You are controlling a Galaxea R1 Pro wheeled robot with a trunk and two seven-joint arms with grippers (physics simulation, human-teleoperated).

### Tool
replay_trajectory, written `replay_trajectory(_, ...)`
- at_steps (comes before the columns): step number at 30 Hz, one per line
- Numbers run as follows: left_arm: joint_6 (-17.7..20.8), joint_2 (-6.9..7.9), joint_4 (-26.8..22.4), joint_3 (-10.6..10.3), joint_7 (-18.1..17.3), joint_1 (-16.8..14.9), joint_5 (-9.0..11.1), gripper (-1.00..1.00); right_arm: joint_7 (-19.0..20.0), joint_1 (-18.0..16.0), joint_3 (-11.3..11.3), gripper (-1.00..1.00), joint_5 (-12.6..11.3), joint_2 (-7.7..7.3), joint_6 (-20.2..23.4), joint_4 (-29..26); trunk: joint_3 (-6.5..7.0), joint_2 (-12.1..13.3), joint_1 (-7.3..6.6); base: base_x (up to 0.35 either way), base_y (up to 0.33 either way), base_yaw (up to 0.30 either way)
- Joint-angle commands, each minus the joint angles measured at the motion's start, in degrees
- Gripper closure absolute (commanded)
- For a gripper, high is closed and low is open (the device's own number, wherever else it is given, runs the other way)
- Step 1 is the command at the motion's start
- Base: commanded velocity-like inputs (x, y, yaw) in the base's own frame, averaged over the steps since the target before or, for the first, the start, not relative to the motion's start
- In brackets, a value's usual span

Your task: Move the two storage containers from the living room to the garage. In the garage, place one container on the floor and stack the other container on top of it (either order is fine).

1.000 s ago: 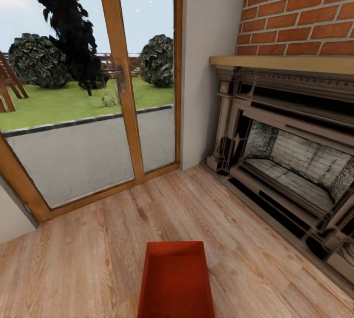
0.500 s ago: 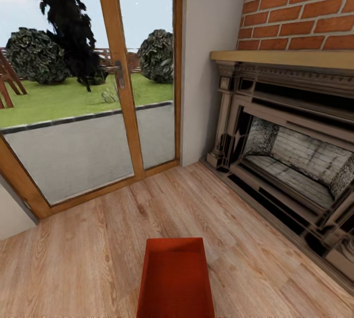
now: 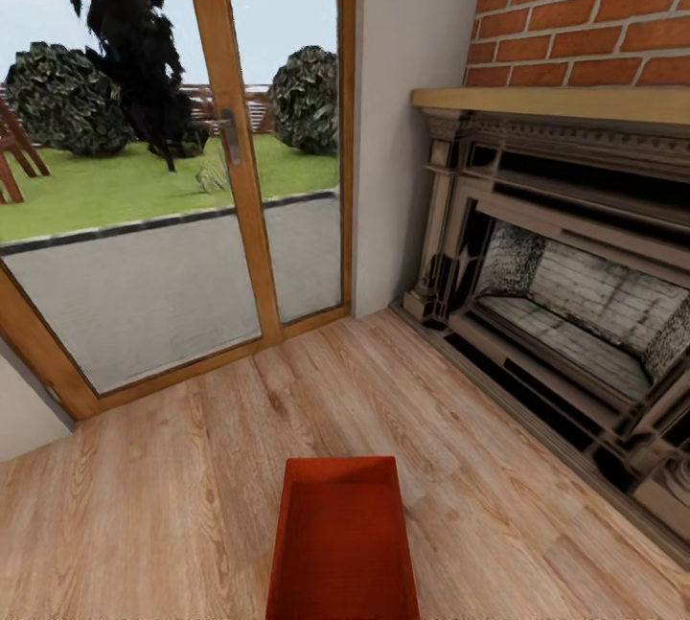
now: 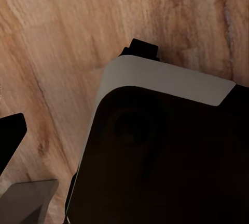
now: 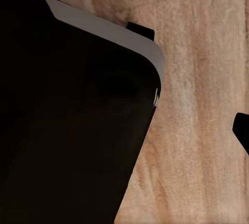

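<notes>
- Peeking in at the edge of each wrist view is a dark finger tip, left (image 4: 10,135) and right (image 5: 241,130); whether either gripper is wide or closed cannot be told.
- Both wrist views look down past the robot's black, grey-edged base (image 4: 161,146) onto wood planks.
- One orange-red storage container (image 3: 343,543) lies on the light wood floor (image 3: 153,505) at the bottom of the head view, open side up.
- Beyond it: a glass door (image 3: 172,170) and a brick fireplace (image 3: 565,246).

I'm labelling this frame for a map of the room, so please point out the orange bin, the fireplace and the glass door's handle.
orange bin (image 3: 341,543), head view, on its inner bottom.
fireplace (image 3: 575,313), head view, on the back of its firebox.
door handle (image 3: 231,136), head view, on its metal lever.
</notes>
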Motion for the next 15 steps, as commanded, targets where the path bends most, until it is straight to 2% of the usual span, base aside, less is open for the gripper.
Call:
replay_trajectory(1, -0.1, -0.02, 0.0, 0.0, 0.2, 0.0, 0.2, -1.00, 0.0, -0.1, 0.2, -1.00, 0.1, 0.02, -0.3, 0.1, -0.14, 0.0, 0.00, 0.000, 0.000, 0.000)
replay_trajectory(15, -0.1, 0.00, -0.2, -0.1, 0.1, 0.0, 0.0, -1.00, 0.0, -0.1, 0.2, -1.00, 0.2, 0.05, -0.5, 0.1, -1.41, 0.0, 0.00, 0.000, 0.000, 0.000)
